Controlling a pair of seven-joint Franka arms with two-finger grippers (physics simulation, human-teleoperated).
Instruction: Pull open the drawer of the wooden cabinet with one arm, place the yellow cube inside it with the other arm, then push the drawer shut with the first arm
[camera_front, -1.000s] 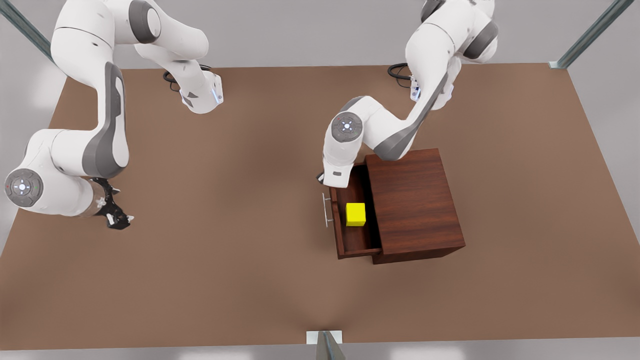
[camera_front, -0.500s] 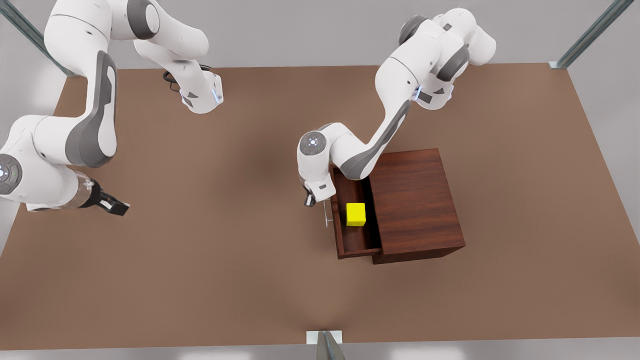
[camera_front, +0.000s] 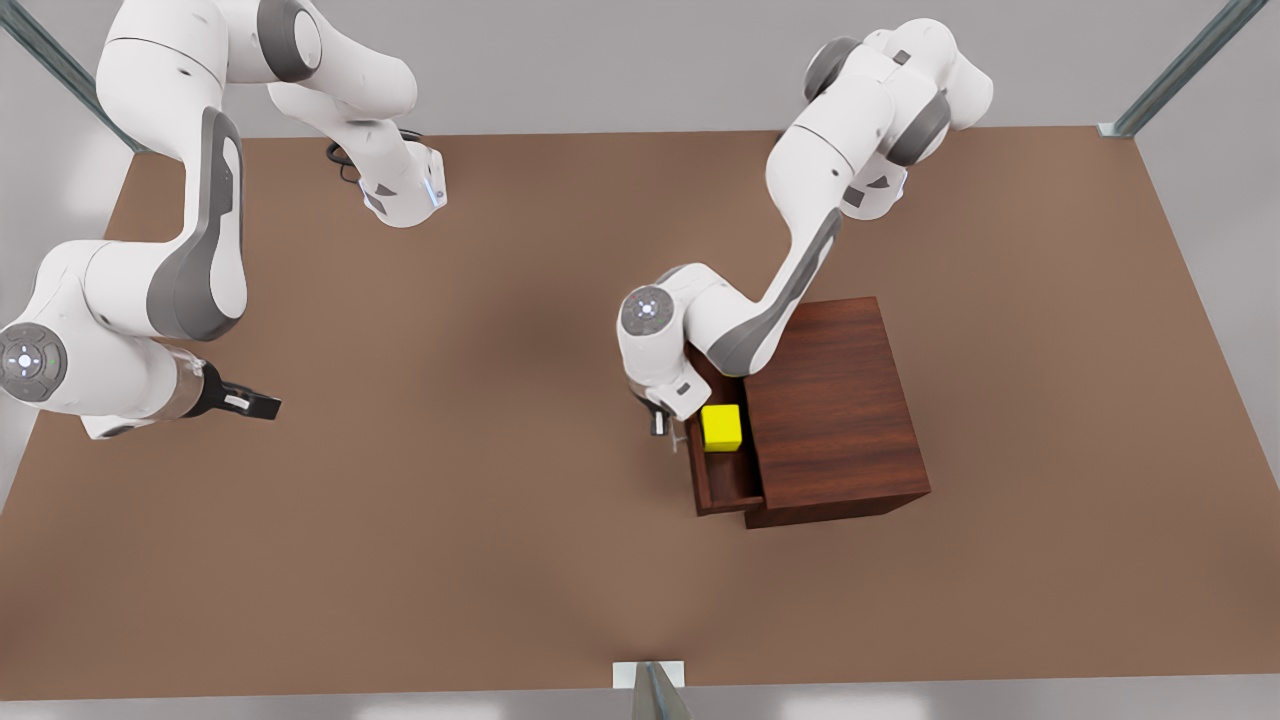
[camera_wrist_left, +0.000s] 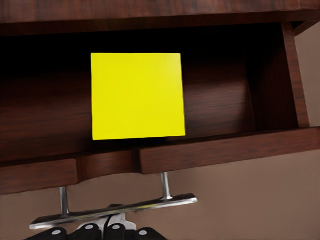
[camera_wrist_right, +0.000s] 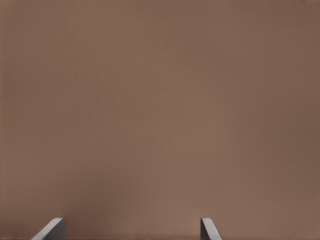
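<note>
**At the drawer front: closing push under way**

Right of frame centre, the left gripper (camera_front: 660, 422), fingers together, presses against the silver handle (camera_wrist_left: 115, 211) of the half-open drawer (camera_front: 722, 490). The yellow cube (camera_front: 721, 428) sits inside, beside the wooden cabinet (camera_front: 835, 400). Next: a straight push inward. At frame left the right gripper (camera_front: 258, 404) waits, fingers spread and empty.

I work in a bare test cell: a plain brown counter (camera_front: 480, 520), grey walls (camera_front: 620, 70) and metal frame struts (camera_front: 1180, 70) at the corners
</note>
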